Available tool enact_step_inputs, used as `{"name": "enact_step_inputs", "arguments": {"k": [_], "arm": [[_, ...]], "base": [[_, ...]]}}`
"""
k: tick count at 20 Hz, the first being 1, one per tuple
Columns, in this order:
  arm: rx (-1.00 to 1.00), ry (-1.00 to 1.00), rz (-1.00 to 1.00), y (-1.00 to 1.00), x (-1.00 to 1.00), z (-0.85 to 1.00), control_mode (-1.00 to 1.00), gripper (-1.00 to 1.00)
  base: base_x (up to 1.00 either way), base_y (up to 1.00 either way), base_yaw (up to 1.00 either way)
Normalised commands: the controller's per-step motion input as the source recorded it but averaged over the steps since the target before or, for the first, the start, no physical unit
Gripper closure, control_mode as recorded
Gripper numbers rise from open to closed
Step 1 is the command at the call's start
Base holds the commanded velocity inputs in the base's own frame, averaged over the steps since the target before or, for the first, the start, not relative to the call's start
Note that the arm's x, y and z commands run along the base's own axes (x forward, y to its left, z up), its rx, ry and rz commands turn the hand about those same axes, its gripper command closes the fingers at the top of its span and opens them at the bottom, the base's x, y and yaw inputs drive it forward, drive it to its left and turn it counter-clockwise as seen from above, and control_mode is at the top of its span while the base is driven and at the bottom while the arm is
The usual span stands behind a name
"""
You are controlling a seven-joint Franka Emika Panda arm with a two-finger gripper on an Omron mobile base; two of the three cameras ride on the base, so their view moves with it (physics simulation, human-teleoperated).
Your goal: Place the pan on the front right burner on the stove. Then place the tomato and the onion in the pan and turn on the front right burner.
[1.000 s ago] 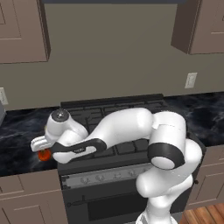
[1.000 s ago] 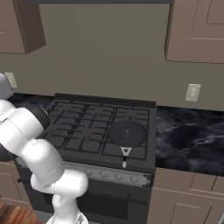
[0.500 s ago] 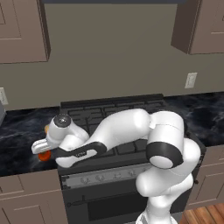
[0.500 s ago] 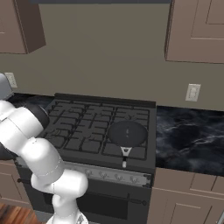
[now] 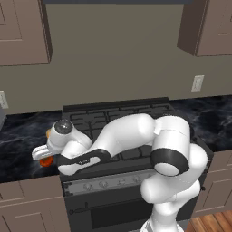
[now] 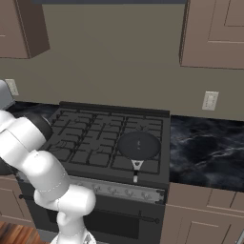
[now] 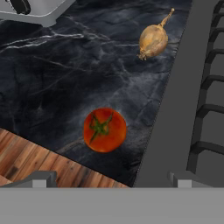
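Note:
The pan (image 6: pixel 139 145) sits on the front right burner (image 6: pixel 154 165) of the stove (image 6: pixel 90 138), its handle pointing toward the knob strip. On the dark marble counter left of the stove lie the tomato (image 7: pixel 105 130) and, farther back, the onion (image 7: pixel 153 40). My gripper (image 7: pixel 111 180) hangs open well above the tomato, the fingertips not yet on either side of it, touching nothing. From the left base view the hand (image 5: pixel 41 153) hovers over the tomato (image 5: pixel 45 162), and the onion (image 5: pixel 48 133) peeks out behind the wrist.
A grey appliance (image 7: pixel 33 11) stands at the back of the counter, beyond the tomato. The stove's raised edge (image 7: pixel 173 96) and grates (image 7: pixel 210 92) run close beside both vegetables. The counter's front edge drops to wooden floor (image 7: pixel 30 164). Knobs (image 6: pixel 112 190) line the stove front.
The hand has sunk slightly toward the tomato and the forearm has shifted a little. The jaws stay open. Pan, tomato and onion have not moved.

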Motion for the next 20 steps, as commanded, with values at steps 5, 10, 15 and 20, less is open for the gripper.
{"name": "enact_step_inputs", "arguments": {"k": [5,10,15,20], "arm": [[0.0,0.0,0.0,0.0,0.08,-0.07,-1.0,-1.0],[0.0,0.0,0.0,0.0,0.14,-0.04,-1.0,-1.0],[0.0,0.0,0.0,0.01,0.05,0.0,-1.0,-1.0],[0.0,0.0,0.0,0.12,0.0,0.0,-1.0,-1.0]], "base": [[0.0,0.0,0.0],[0.0,0.0,0.0],[0.0,0.0,0.0],[0.0,0.0,0.0]]}}
